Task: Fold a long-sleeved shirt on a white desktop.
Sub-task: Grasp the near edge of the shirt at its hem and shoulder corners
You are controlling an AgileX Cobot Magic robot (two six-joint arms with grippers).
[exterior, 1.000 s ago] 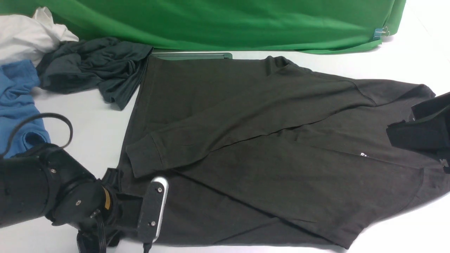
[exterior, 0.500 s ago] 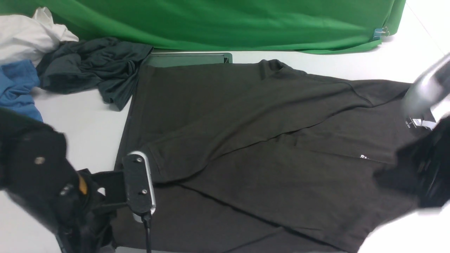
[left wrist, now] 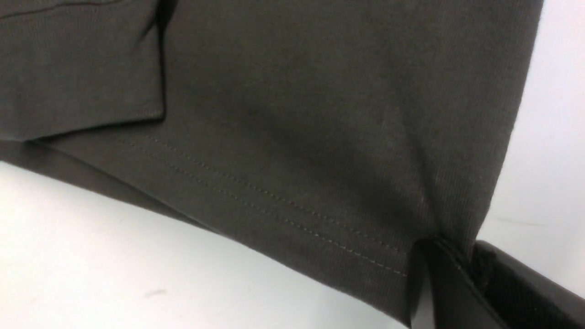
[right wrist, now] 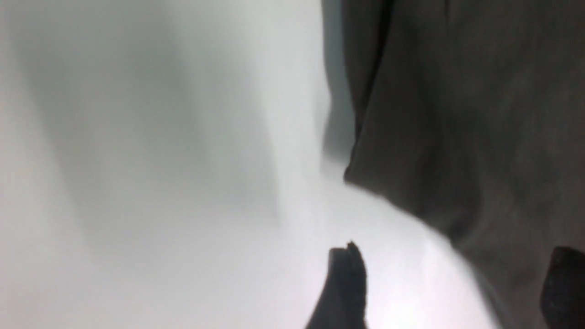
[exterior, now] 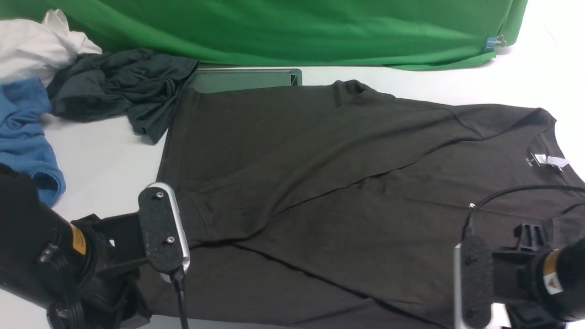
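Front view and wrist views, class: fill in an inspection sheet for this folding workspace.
Surface: white desktop, plain.
Job's things: long-sleeved shirt spread flat, one sleeve folded across its body.
Clutter: dark grey-green garment, blue garment, white cloth at far left.
Grippers: left gripper shut on shirt's hem corner; right gripper open beside shirt's edge.
Cables: black cable arcs over shirt by right arm.
Surroundings: green backdrop behind.
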